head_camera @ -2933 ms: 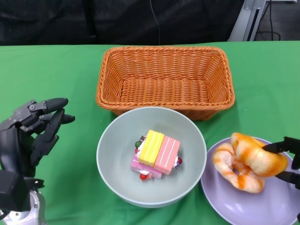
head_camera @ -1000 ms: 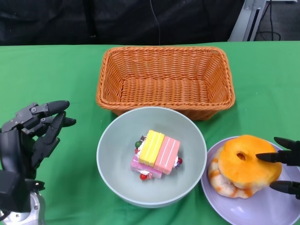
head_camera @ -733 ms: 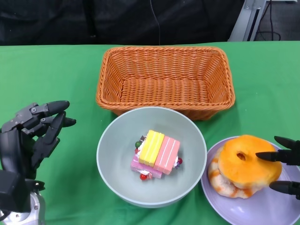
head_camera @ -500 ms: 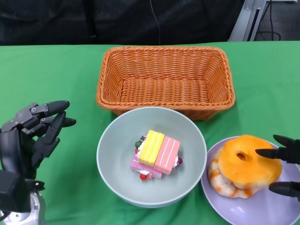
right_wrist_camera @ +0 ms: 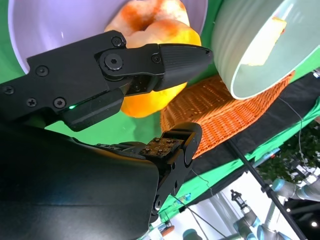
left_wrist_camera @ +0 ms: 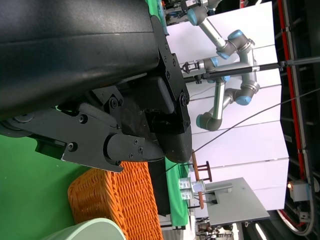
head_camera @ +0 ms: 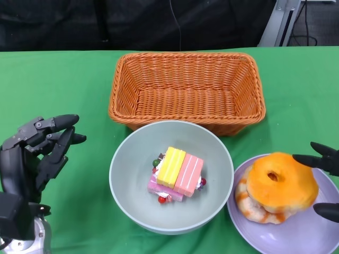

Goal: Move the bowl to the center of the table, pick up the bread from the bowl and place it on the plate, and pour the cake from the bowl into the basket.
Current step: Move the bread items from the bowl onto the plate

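The right robot hand is spread open beside the bread, nothing being gripped. The bread is seen resting on the purple plate at near right. The left robot hand is held open and empty above the bench. The cake is contained in the bowl, just near of the basket.

A green cloth covers the tabletop; behind it hangs a dark curtain. Beyond, white walls and grey-blue robot arms on stands.

The left hand is matte black, with jointed segmented fingers on a silver forearm. The right hand shows black shells with round screws, a textured fingertip pad, and what seems a small green light.
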Tool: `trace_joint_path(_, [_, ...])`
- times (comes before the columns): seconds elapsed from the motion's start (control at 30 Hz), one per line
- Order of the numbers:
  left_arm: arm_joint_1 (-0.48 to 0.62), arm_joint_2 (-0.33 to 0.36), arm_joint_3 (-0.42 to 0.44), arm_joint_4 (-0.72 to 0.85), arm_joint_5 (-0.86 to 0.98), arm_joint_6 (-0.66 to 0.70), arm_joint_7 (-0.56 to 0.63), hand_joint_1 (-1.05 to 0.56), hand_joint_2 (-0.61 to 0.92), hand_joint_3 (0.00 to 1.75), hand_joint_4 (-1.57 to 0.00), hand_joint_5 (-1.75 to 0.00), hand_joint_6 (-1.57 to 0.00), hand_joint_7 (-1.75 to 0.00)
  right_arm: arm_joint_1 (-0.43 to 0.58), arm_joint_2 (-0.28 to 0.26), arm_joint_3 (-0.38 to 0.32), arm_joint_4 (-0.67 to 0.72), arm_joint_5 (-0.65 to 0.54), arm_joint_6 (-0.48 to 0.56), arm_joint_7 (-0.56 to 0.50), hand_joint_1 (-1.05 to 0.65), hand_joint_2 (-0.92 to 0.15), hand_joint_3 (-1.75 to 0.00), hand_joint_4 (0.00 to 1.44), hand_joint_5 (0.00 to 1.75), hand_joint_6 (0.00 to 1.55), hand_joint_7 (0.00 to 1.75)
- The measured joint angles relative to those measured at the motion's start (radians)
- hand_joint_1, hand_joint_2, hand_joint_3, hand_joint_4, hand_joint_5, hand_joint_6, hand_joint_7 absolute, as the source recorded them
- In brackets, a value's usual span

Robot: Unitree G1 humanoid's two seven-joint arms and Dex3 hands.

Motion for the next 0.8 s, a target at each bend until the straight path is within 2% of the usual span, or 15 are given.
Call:
trace_joint_path(0.13, [0.0, 0.0, 0.0, 0.0, 0.0, 0.0, 0.0, -0.2, 0.92, 0.27, -0.97, -0.83, -1.12, -0.35, -0.006, 0.024, -0.006, 0.014, 0.022, -0.062, 0.0, -1.03, -0.92, -0.49, 0.39, 0.0, 0.36, 0.0])
trace_joint_path(0.23, [0.0, 0.001, 0.0, 0.001, 0.003, -0.001, 0.0, -0.2, 0.92, 0.28, -0.96, -0.83, -1.12, -0.35, -0.008, 0.056, -0.006, 0.016, 0.125, -0.066, 0.037, -0.98, -0.92, -0.35, 0.38, 0.0, 0.37, 0.01])
trace_joint_path(0.33, [0.0, 0.001, 0.0, 0.002, 0.003, -0.003, 0.0, -0.2, 0.92, 0.28, -0.96, -0.84, -1.12, -0.35, -0.008, 0.094, -0.003, -0.026, 0.28, -0.003, 0.122, -0.85, -0.92, -0.27, 0.39, 0.01, 0.38, 0.01])
trace_joint_path(0.37, [0.0, 0.001, -0.001, 0.002, 0.003, -0.004, 0.0, -0.2, 0.92, 0.27, -0.96, -0.83, -1.11, -0.35, -0.008, 0.104, -0.003, -0.046, 0.32, 0.022, 0.149, -0.7, -0.92, -0.21, 0.43, 0.03, 0.4, 0.02])
trace_joint_path(0.43, [0.0, 0.001, -0.001, 0.002, 0.003, -0.005, 0.0, -0.2, 0.92, 0.27, -0.96, -0.83, -1.11, -0.35, -0.013, 0.124, -0.004, -0.088, 0.394, 0.082, 0.193, -0.55, -0.92, -0.18, 0.48, 0.06, 0.42, 0.03])
trace_joint_path(0.53, [0.0, 0.001, -0.002, 0.003, 0.003, -0.005, 0.0, -0.2, 0.92, 0.27, -0.96, -0.83, -1.11, -0.36, -0.033, 0.151, -0.02, -0.138, 0.453, 0.161, 0.235, -0.47, -0.92, -0.17, 0.52, 0.07, 0.45, 0.04])
trace_joint_path(0.57, [0.0, 0.001, -0.002, 0.003, 0.003, -0.005, 0.0, -0.2, 0.92, 0.27, -0.96, -0.83, -1.11, -0.36, -0.038, 0.158, -0.028, -0.149, 0.465, 0.179, 0.242, -0.34, -0.92, -0.16, 0.65, 0.15, 0.57, 0.1])
trace_joint_path(0.63, [0.0, 0.001, -0.002, 0.003, 0.006, -0.006, 0.0, -0.21, 0.92, 0.27, -0.95, -0.83, -1.11, -0.36, -0.063, 0.193, -0.05, -0.157, 0.495, 0.229, 0.239, -0.21, -0.92, -0.18, 0.78, 0.28, 0.69, 0.17])
trace_joint_path(0.67, [0.0, 0.001, -0.002, 0.003, 0.007, -0.006, 0.0, -0.21, 0.92, 0.27, -0.95, -0.83, -1.11, -0.36, -0.076, 0.215, -0.059, -0.161, 0.506, 0.248, 0.235, -0.18, -0.91, -0.2, 0.74, 0.42, 0.72, 0.18])
trace_joint_path(0.7, [0.0, 0.0, -0.004, 0.003, 0.01, -0.006, 0.0, -0.21, 0.92, 0.26, -0.95, -0.83, -1.12, -0.36, -0.086, 0.231, -0.068, -0.166, 0.51, 0.262, 0.234, -0.14, -0.89, -0.25, 0.7, 0.74, 0.78, 0.26])
trace_joint_path(0.73, [0.0, 0.0, -0.004, 0.003, 0.011, -0.006, 0.0, -0.22, 0.92, 0.26, -0.95, -0.83, -1.12, -0.36, -0.095, 0.244, -0.075, -0.169, 0.513, 0.273, 0.234, -0.13, -0.86, -0.32, 0.66, 1.0, 0.77, 0.45])
trace_joint_path(0.8, [0.0, 0.0, -0.004, 0.003, 0.015, -0.006, 0.001, -0.22, 0.92, 0.26, -0.95, -0.83, -1.12, -0.37, -0.118, 0.269, -0.089, -0.169, 0.519, 0.295, 0.232, -0.13, -0.78, -0.49, 0.65, 1.3, 0.66, 0.93])
